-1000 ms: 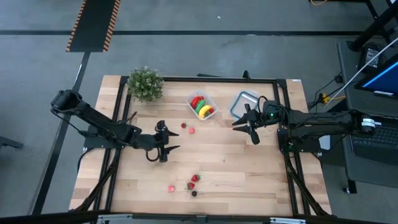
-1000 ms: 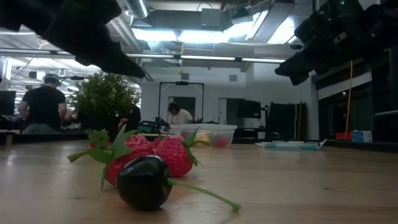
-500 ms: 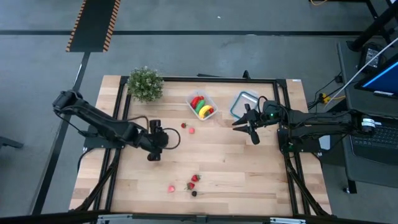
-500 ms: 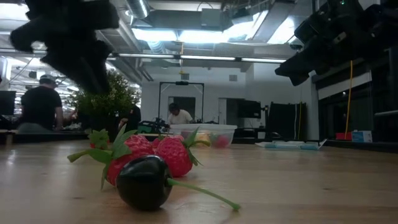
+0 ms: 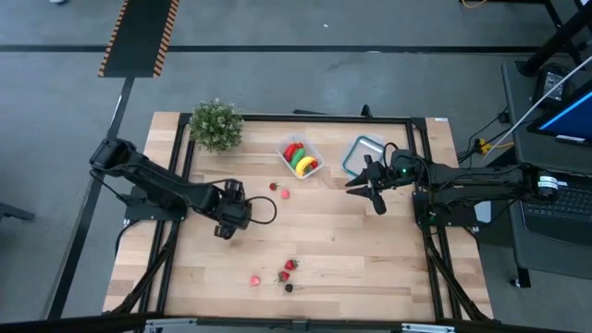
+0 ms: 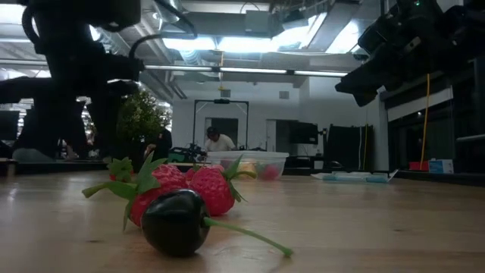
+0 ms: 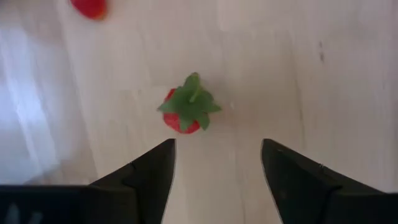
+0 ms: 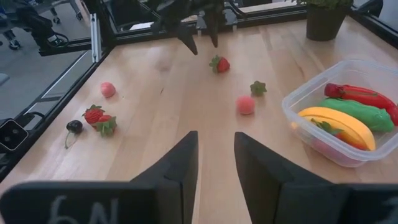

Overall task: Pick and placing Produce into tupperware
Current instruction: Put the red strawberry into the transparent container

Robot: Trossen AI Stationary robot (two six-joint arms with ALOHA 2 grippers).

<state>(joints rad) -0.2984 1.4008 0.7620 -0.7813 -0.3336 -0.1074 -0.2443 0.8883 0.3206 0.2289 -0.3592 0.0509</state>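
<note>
My left gripper (image 5: 227, 227) (image 7: 217, 163) points down at the table, open, above a small red strawberry with a green leafy cap (image 7: 186, 109) (image 8: 219, 63) that lies on the wood; its fingers stand apart from the berry. The tupperware (image 5: 301, 155) (image 8: 341, 124) holds a yellow banana (image 8: 336, 124), a green oblong piece and a red pepper (image 8: 360, 95). My right gripper (image 5: 370, 191) (image 8: 216, 155) hovers open near the table's right side. More produce lies loose: a green-capped berry (image 5: 273, 186), a pink ball (image 5: 284, 194), another pink piece (image 5: 254, 279), two strawberries (image 6: 189, 188) and a dark cherry (image 6: 176, 221).
A bushy potted plant (image 5: 215, 123) stands at the far left corner. A clear flat lid with a blue rim (image 5: 363, 153) sits just beyond my right gripper. Black frame rails run along the table's left and right edges. People show in the room behind the table.
My left gripper has moved a little toward the table's left edge and tipped from a slant to pointing straight down, coming lower over the strawberry. It has stayed open.
</note>
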